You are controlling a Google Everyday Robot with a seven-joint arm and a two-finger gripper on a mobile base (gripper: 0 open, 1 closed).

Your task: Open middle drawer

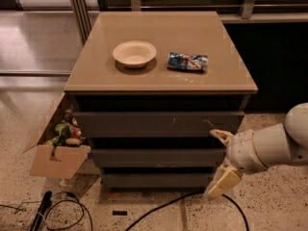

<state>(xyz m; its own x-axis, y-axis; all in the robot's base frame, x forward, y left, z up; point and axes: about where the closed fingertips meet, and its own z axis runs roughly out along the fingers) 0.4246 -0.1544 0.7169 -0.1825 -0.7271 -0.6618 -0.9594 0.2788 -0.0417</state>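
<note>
The cabinet (159, 32) has three dark drawer fronts. The middle drawer (159, 157) is the plain front between the scratched top front (159, 124) and the bottom front (156, 180); it looks closed. My gripper (222, 160) is at the right end of the middle drawer, open. Its upper finger (220, 136) is by the lower right corner of the top front. Its lower finger (223, 183) is beside the bottom front. I cannot tell whether either finger touches the cabinet.
A white bowl (134, 53) and a blue can lie on the cabinet top. An open cardboard box (57, 148) with items stands against the cabinet's left side. Cables (159, 211) run across the floor in front.
</note>
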